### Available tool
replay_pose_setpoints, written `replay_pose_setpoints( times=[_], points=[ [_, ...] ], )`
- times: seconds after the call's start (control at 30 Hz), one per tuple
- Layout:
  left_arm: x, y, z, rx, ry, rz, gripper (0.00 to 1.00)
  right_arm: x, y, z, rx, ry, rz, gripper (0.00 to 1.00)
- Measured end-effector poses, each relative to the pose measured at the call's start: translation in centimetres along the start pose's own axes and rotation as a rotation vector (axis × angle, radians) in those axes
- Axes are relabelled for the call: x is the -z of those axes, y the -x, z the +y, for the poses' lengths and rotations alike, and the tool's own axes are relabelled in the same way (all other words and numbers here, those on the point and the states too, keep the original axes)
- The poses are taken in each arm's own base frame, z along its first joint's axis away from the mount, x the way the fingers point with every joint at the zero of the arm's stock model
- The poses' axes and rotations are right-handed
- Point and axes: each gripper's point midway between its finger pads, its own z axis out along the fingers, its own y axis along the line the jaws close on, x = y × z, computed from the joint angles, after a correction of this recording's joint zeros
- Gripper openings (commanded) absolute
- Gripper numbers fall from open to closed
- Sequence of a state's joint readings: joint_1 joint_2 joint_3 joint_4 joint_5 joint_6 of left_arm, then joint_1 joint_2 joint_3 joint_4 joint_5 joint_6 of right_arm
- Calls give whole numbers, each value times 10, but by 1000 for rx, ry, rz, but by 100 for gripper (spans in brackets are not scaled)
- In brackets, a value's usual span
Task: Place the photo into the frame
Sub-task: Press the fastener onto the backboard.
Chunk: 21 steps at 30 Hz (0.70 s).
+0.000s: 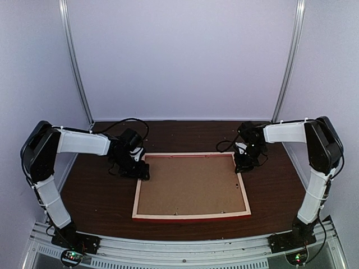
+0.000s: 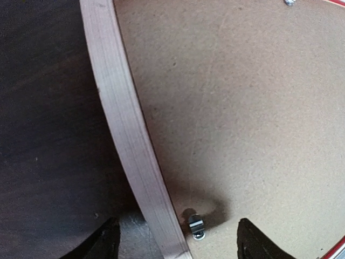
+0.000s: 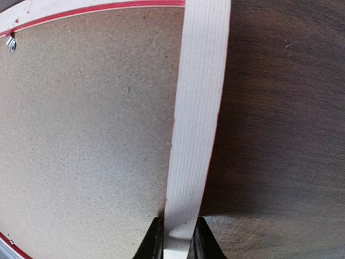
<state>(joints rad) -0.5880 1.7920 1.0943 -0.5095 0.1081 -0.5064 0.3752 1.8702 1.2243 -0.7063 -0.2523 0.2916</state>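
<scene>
The frame (image 1: 190, 216) lies face down on the dark table, pale wood back up, with red showing along its near edge. A brown backing board (image 1: 190, 184) fills it. The photo is out of view. My left gripper (image 1: 143, 171) is open at the far-left corner; in the left wrist view its gripper (image 2: 180, 240) straddles the left rail (image 2: 126, 124) and a small metal tab (image 2: 195, 225). My right gripper (image 1: 242, 165) is at the far-right corner; in the right wrist view its gripper (image 3: 179, 237) is shut on the right rail (image 3: 197, 108).
The dark wooden table (image 1: 101, 196) is enclosed by pale walls at the back and sides. A second metal tab (image 3: 11, 44) sits on the backing board (image 3: 86, 118) near the frame's far rail. Black cables (image 1: 132, 123) lie behind the left arm.
</scene>
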Motion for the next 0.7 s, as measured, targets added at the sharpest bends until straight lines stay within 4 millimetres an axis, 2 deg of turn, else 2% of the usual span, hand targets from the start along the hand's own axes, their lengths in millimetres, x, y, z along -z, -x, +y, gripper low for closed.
replay_pose_setpoints(
  times=[0.2,0.47,0.7],
  points=[
    [-6,-7,5,11,14,32,61,0,0,0,-1,2,1,13],
    [-7,-3,7,28,29,13,60,0,0,1,-2,9,3,13],
    [-9,6,9,45,41,-25,48,-1,-1,2,-3,13,-2,12]
  ],
)
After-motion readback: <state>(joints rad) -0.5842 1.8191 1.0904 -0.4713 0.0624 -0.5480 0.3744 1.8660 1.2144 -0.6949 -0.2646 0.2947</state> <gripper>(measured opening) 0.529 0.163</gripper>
